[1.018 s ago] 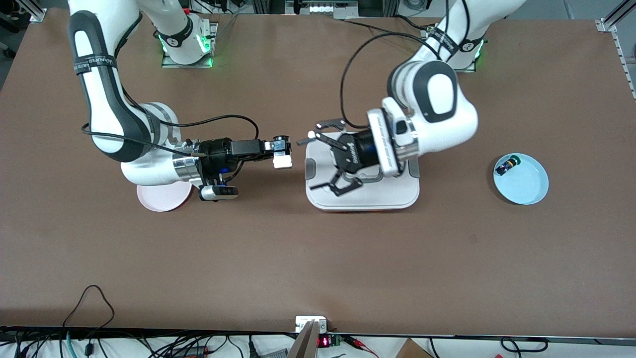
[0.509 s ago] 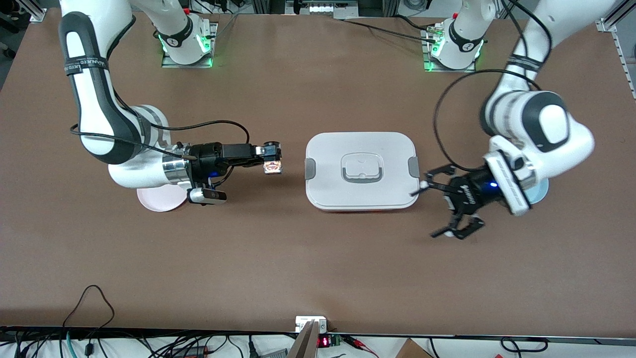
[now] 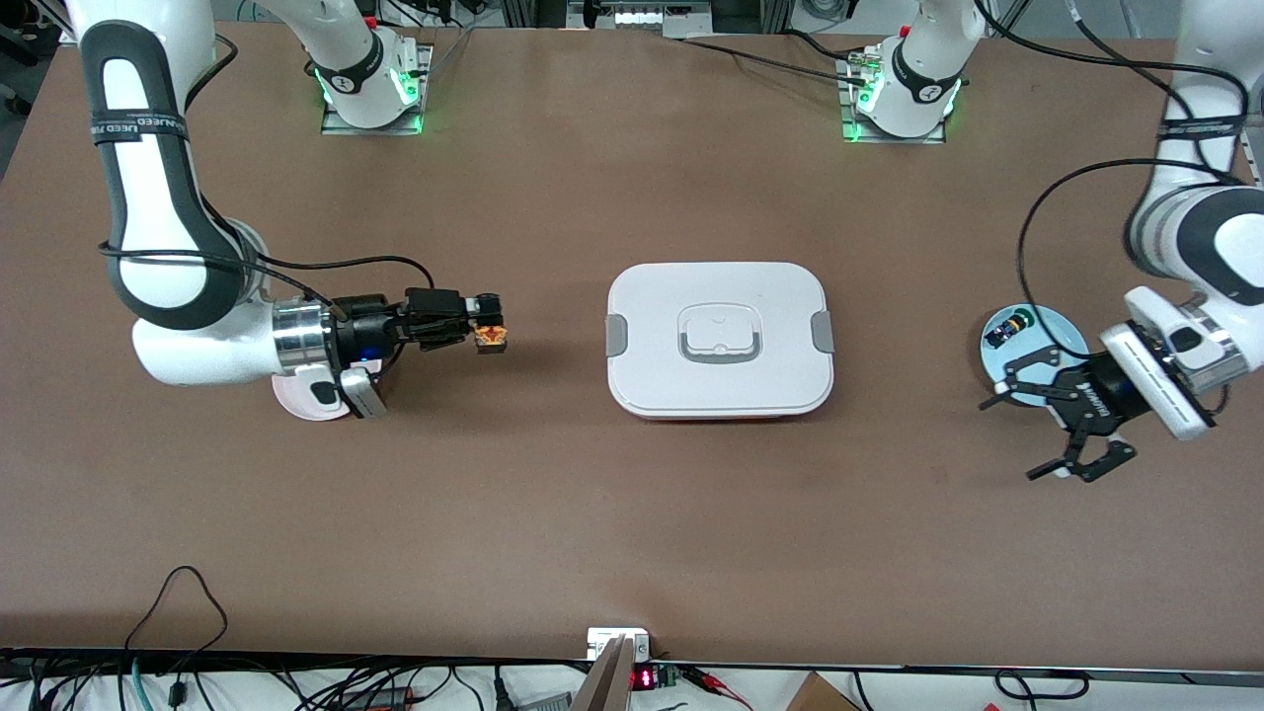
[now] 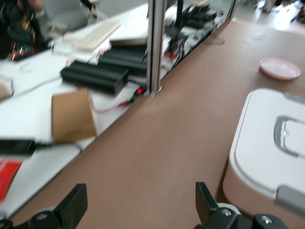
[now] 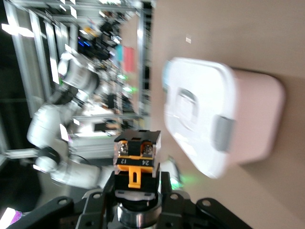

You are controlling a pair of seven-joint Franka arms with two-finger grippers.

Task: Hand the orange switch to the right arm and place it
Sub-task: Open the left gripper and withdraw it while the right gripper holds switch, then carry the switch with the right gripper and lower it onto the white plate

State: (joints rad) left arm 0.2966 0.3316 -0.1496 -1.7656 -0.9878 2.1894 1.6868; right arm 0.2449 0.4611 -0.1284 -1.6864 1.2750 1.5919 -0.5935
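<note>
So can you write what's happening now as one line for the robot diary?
right end effector: shut on orange switch, above table | left end effector: open, empty, by blue plate | pink plate: bare | handover: done

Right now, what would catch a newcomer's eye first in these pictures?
The right gripper, shut on the orange switch, over bare table between the pink plate and the white lidded box at the table's middle. Toward the left arm's end, the left gripper hangs with fingers open beside the blue plate, which holds a small green and black switch.
</note>
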